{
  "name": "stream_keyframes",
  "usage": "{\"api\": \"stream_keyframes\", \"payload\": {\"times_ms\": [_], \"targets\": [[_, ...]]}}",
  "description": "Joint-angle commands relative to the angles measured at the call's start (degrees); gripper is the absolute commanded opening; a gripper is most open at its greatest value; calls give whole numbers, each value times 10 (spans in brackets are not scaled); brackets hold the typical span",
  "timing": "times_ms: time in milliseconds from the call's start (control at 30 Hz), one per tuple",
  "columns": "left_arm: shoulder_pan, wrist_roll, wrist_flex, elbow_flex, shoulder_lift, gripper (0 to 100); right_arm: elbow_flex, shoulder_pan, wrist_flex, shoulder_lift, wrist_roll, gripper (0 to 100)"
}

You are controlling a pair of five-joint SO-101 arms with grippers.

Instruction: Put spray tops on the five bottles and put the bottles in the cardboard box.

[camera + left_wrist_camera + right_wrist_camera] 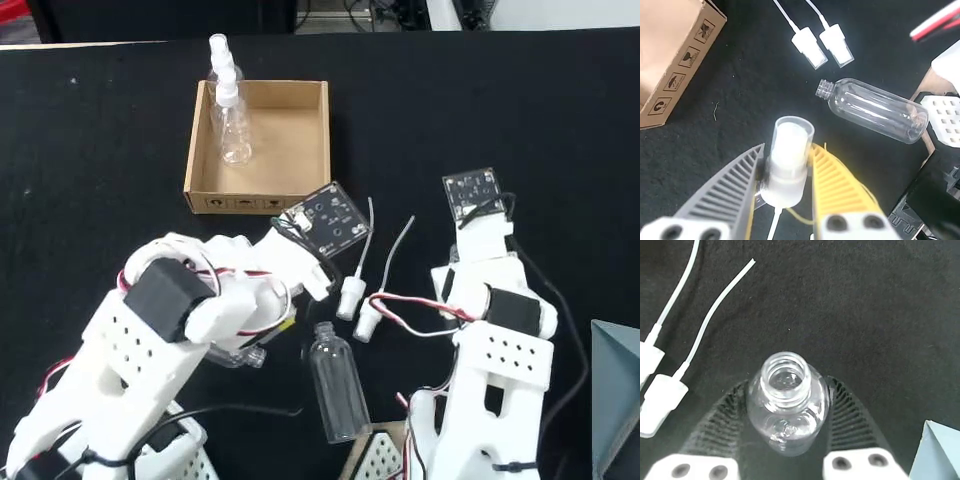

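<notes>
My left gripper is shut on a white spray top with a clear cap, held well above the table. An open clear bottle lies on its side beside it, also seen between the arms as the lying bottle. Two loose spray tops with long tubes lie on the cloth beyond its neck. My right gripper is shut on a second clear bottle, whose uncapped neck faces the camera. The cardboard box at the back holds two bottles fitted with spray tops.
The table is covered with black cloth. A blue-grey object stands at the right edge near the right arm. White perforated arm bases sit at the front edge. The box's printed side is close to the left gripper.
</notes>
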Motion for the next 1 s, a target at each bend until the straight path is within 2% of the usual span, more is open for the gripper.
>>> {"api": "stream_keyframes", "payload": {"times_ms": [0,367,533,800,967], "targets": [[-1,4,-16,-35,-18,29,-53,12,20,-21,-4,11],[-87,69,-46,-72,-18,29,-138,10,92,-21,-4,11],[-95,99,-51,-86,-18,29,-165,10,105,-21,-4,11],[-110,101,-65,-81,-19,29,-192,9,109,-22,-4,11],[-109,101,-65,-77,-40,29,-193,0,109,-84,-4,11]]}}
